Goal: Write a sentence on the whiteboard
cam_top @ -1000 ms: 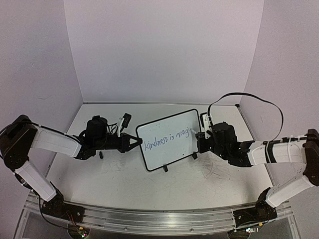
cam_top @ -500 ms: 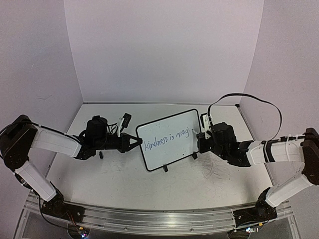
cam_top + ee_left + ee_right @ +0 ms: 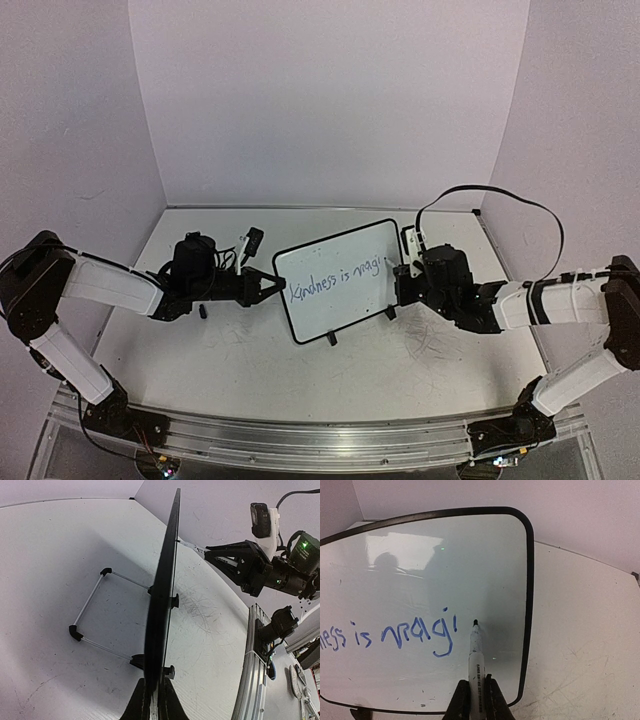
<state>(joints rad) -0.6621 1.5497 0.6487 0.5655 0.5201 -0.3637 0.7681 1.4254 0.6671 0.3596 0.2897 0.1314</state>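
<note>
Left claw (image 3: 155, 692) tight on whiteboard (image 3: 161, 605), right claw (image 3: 476, 687) tight on marker (image 3: 474, 647), sentence (image 3: 415, 634) same as before

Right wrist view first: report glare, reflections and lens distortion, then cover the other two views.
Right wrist: a bright glare patch and dark reflections sit upper left on the whiteboard; its frame bows; the sentence and marker are sharp. Left wrist: the board's edge curves, fisheye. Top external: soft even light, writing small.

Scuffed white table (image 3: 250, 365) with whiteboard (image 3: 335, 300) on 2 small black feet (image 3: 332, 340)
</note>
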